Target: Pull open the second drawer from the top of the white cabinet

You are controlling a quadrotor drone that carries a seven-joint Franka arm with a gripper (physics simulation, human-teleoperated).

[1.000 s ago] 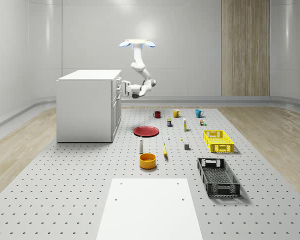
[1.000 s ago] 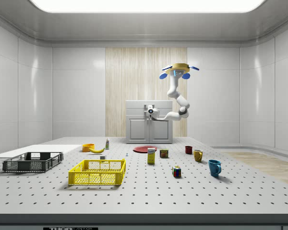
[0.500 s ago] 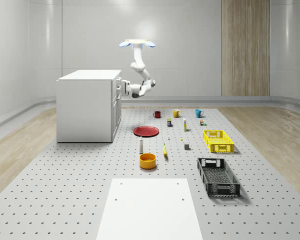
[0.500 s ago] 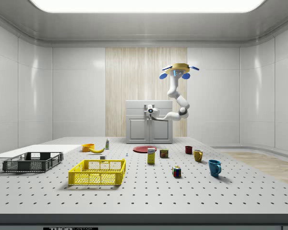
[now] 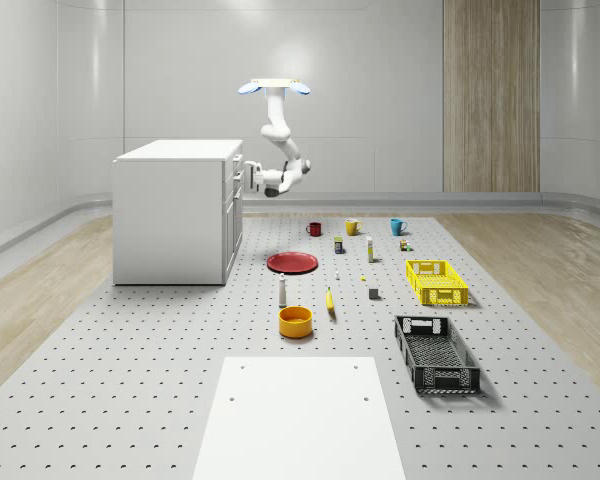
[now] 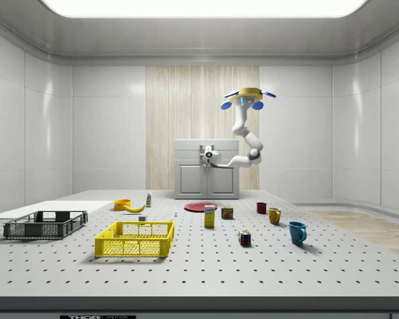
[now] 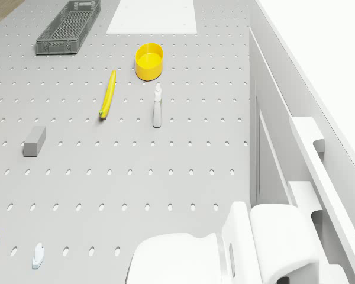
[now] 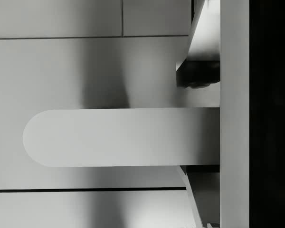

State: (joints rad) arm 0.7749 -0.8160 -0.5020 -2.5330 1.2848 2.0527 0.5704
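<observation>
Claw (image 5: 248, 181) is seen at the white cabinet (image 5: 175, 210) front; its handle (image 8: 121, 137) is framed lengthwise between fingers (image 8: 204, 33) in wrist view, grip undeterminable.

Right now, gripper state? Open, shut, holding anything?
Gripper: at a handle on the cabinet front, drone hovering beside the cabinet; open or shut cannot be told.

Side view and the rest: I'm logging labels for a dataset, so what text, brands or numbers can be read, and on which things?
None can be read.
Yellow box: printed label, too small to read.
Can: printed label, too small to read.
Bottom edge of the side view: a strip of marks, cut off and unreadable.
White cabinet, crates, cups and bowl: plain, no text.
</observation>
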